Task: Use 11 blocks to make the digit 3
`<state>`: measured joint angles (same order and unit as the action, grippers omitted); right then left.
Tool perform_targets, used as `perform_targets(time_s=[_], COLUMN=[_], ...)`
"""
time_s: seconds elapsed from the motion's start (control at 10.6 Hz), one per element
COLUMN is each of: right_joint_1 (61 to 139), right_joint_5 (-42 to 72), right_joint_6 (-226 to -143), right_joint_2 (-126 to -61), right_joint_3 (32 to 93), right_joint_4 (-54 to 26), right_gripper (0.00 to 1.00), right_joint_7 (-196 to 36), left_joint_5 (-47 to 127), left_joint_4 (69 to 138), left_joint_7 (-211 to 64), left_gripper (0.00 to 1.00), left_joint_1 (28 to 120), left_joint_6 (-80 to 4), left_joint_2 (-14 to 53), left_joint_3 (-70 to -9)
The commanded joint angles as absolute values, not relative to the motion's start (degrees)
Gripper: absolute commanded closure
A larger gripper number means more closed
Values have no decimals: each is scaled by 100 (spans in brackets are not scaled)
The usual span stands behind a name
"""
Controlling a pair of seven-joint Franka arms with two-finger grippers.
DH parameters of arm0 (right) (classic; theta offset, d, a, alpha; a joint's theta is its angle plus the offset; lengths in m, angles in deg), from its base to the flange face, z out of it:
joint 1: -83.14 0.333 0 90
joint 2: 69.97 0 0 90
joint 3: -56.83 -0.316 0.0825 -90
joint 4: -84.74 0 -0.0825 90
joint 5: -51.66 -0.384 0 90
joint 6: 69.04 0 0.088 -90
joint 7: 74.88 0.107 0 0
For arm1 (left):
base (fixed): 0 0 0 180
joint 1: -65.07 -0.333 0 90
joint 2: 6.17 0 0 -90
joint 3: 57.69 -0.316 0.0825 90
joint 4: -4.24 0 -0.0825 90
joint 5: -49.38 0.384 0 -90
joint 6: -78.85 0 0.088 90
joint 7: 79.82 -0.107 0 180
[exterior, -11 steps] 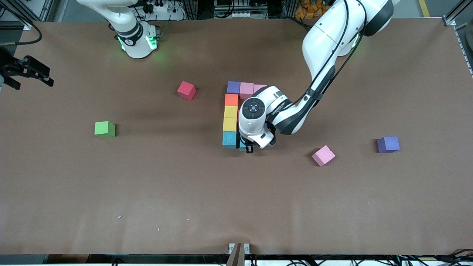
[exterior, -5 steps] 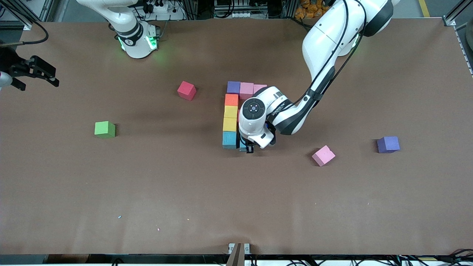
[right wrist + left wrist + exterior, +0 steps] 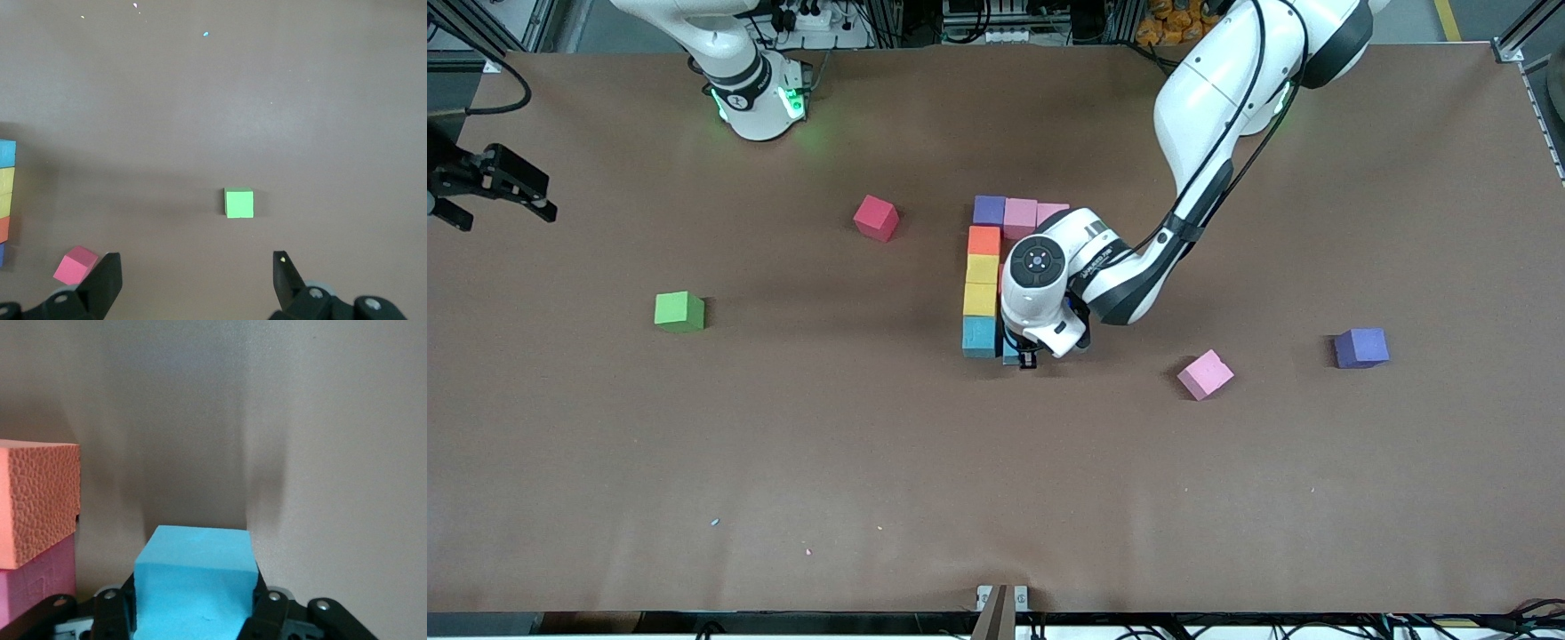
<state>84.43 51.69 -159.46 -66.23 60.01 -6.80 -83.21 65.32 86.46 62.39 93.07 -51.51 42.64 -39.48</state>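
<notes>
Left claw (image 3: 193,613) grips blue cube (image 3: 195,577) — beside column.

Left gripper (image 3: 1024,354) low — jaws clamped, right gripper (image 3: 494,182) raised — jaws wide

We find just one thing moving: the right gripper (image 3: 500,203), hanging over the edge of the table (image 3: 454,284) at the right arm's end. Half a second ago it swings a little way in toward the table's middle; now it is back out toward the edge and shows slightly lower in the front view than a second ago. The black cable (image 3: 516,102) looped above it swings in and back out with it.
</notes>
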Motion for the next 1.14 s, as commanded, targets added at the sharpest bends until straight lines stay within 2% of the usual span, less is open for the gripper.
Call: perform_targets(time_s=[0.0,1.04], right_joint_1=[8455,8455], right_joint_5=[5113,5104], right_joint_6=[-15763,-15570], right_joint_2=[-6838,-6821], right_joint_3=[5990,5982], right_joint_4=[-333,-359], right_gripper=[0,0], right_joint_7=[-8227,-8235], left_joint_5=[6608,6617], left_joint_4=[8484,8334], left_joint_7=[6432,6528], left_gripper=[100,100], left_joint_1=[9417,9522], left_joint_6=[-5167,-5167], left_joint_2=[4358,4507], left_joint_3=[-4003,-4003])
